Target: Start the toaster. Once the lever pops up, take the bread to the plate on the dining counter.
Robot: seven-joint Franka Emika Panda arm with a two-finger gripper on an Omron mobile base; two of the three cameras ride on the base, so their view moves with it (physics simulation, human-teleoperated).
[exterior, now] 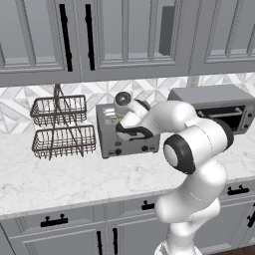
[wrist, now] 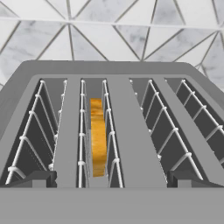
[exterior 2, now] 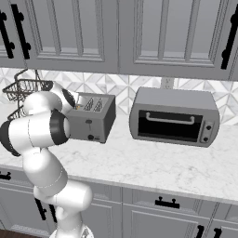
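Observation:
The grey four-slot toaster (exterior: 127, 140) (exterior 2: 95, 122) stands on the marble counter against the tiled wall. In the hand view I look down into the toaster (wrist: 131, 70). A golden slice of bread (wrist: 98, 138) stands on edge in its second slot from the left. A speck of orange marks the bread (exterior: 119, 120) (exterior 2: 78, 108) in both base views. My gripper (wrist: 112, 180) hovers just above the front edge of the toaster, open, with its dark fingertips (wrist: 40, 178) far apart and nothing between them. The plate and the dining counter are out of view.
A wider grey toaster oven (exterior: 214, 107) (exterior 2: 174, 116) sits to the right of the toaster. A two-tier wire basket rack (exterior: 62, 127) stands to its left. Grey upper cabinets (exterior: 124, 35) hang overhead. Bare marble counter (exterior: 74, 179) stretches in front.

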